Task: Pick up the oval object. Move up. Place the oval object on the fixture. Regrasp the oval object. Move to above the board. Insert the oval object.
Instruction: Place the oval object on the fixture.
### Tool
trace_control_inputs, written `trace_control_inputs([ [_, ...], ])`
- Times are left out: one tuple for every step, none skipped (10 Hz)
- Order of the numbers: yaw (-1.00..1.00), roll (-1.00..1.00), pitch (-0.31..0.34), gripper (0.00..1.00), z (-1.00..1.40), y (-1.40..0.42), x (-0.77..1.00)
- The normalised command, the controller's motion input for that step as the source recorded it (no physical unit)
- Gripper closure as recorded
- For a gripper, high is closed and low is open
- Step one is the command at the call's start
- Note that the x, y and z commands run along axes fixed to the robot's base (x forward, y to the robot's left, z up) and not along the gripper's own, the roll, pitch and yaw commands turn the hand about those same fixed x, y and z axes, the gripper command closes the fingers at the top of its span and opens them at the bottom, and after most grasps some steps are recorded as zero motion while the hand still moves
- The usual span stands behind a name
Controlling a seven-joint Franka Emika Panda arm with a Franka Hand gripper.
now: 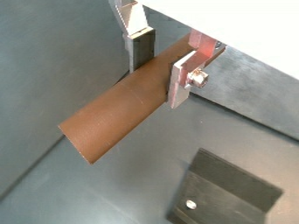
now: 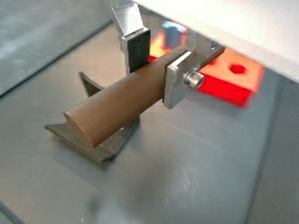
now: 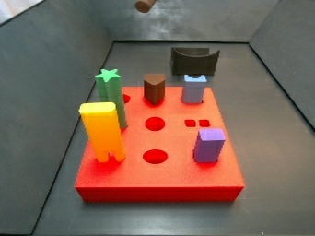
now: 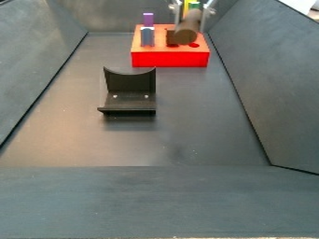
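Note:
My gripper (image 1: 162,74) is shut on the oval object (image 1: 111,122), a dark brown rounded peg that sticks out lengthwise from between the silver fingers. Both wrist views show this grip (image 2: 158,70). The peg (image 2: 105,109) hangs well above the floor. The fixture (image 2: 87,140), a dark notched block, lies below it and stands empty in both side views (image 3: 194,61) (image 4: 129,91). The red board (image 3: 154,147) carries coloured pegs. In a side view only the peg's tip (image 3: 145,5) shows at the top edge; the gripper itself is out of that view.
On the board stand a yellow peg (image 3: 101,131), a green peg (image 3: 109,88), a purple peg (image 3: 209,145), a blue peg (image 3: 194,89) and another brown peg with an angular top (image 3: 154,88). Round holes (image 3: 155,123) are open. Sloping grey walls enclose the floor.

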Motion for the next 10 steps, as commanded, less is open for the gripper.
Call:
trace_control_inputs([
  [0.54, 0.28, 0.035, 1.0, 0.1, -0.18, 1.0],
  [0.35, 0.23, 0.061, 1.0, 0.08, -0.15, 1.0],
  [0.22, 0.18, 0.08, 1.0, 0.06, -0.13, 1.0],
  [0.15, 0.13, 0.093, 1.0, 0.04, -0.11, 1.0],
  [0.1, 0.11, 0.107, 1.0, 0.04, -0.09, 1.0],
  [0.06, 0.09, 0.13, 1.0, 0.02, -0.06, 1.0],
  [0.05, 0.1, 0.139, 1.0, 0.01, -0.05, 1.0],
  [0.05, 0.11, 0.151, 1.0, 0.01, -0.04, 1.0],
  [0.05, 0.12, 0.159, 1.0, 0.0, -0.04, 1.0],
  [0.05, 0.13, 0.166, 1.0, 0.0, -0.03, 0.99],
])
